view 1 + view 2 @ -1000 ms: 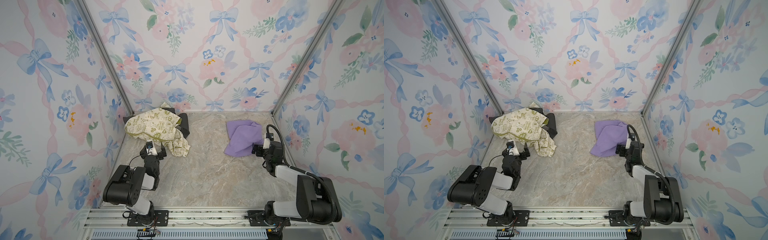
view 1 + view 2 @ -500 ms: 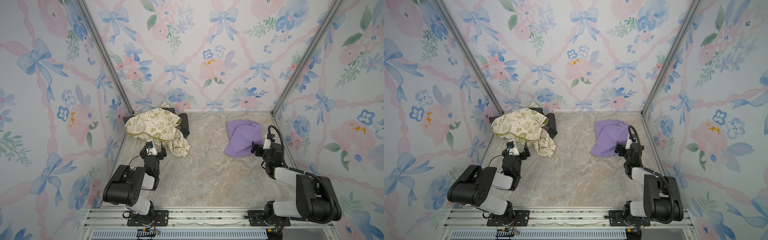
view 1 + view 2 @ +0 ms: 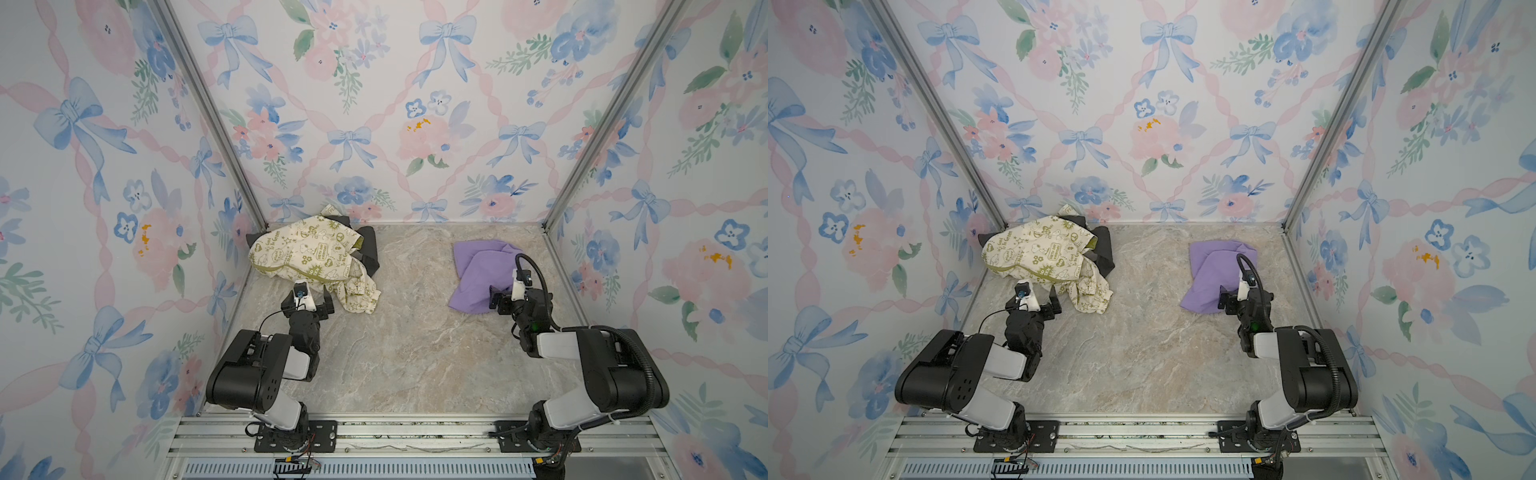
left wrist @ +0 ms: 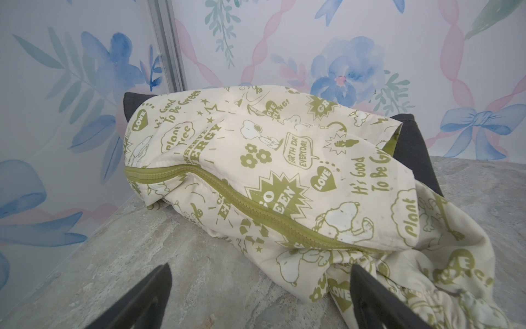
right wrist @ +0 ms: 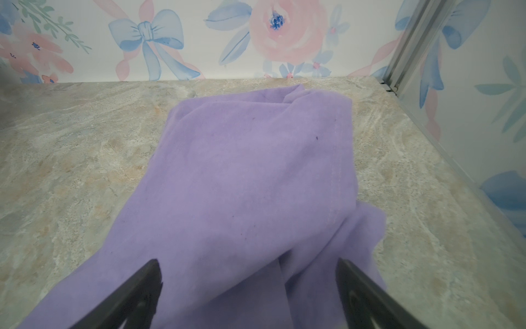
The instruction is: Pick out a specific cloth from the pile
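— Left claw (image 3: 308,301): what's its state?
— Open wide, holding nothing. It hovers at the near edge of the pile (image 3: 316,259), one finger just beside the trailing hem of the cream printed cloth (image 4: 284,159).
— And the pile itself?
— Far left corner of the desk (image 3: 415,357). The cream printed cloth lies on top, and a dark grey garment (image 4: 410,148) pokes out behind it and to the right.
— Where's the cloth (image 3: 478,270)?
— Lavender, crumpled, alone at the far right of the desk, well apart from the pile.
— Right claw (image 5: 247,266)?
— Also spread wide, nothing gripped. Its fingers straddle the cloth's near edge; I can't tell whether they touch it.
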You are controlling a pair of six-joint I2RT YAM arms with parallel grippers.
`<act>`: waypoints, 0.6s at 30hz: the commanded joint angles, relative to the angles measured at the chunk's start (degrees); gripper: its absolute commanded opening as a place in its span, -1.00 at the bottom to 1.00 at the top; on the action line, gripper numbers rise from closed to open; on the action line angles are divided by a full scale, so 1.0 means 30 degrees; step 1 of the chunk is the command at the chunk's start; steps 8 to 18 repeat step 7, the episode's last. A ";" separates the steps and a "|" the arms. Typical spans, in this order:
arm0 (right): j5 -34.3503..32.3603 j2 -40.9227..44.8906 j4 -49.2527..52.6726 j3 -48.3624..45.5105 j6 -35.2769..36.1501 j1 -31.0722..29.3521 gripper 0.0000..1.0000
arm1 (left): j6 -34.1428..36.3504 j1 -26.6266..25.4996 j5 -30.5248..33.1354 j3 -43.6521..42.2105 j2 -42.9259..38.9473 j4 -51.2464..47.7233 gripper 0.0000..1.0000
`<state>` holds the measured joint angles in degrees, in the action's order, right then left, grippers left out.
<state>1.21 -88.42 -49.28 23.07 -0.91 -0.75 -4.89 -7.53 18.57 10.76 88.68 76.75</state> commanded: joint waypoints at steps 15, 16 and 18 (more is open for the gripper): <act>-0.0023 -0.0086 -0.0782 -0.0132 0.0259 0.0071 0.94 | 0.0368 -0.0091 -0.0004 -0.0078 0.0117 0.0491 0.96; -0.0023 -0.0086 -0.0782 -0.0132 0.0259 0.0071 0.94 | 0.0368 -0.0091 -0.0004 -0.0078 0.0117 0.0491 0.96; -0.0023 -0.0086 -0.0782 -0.0132 0.0259 0.0071 0.94 | 0.0368 -0.0091 -0.0004 -0.0078 0.0117 0.0491 0.96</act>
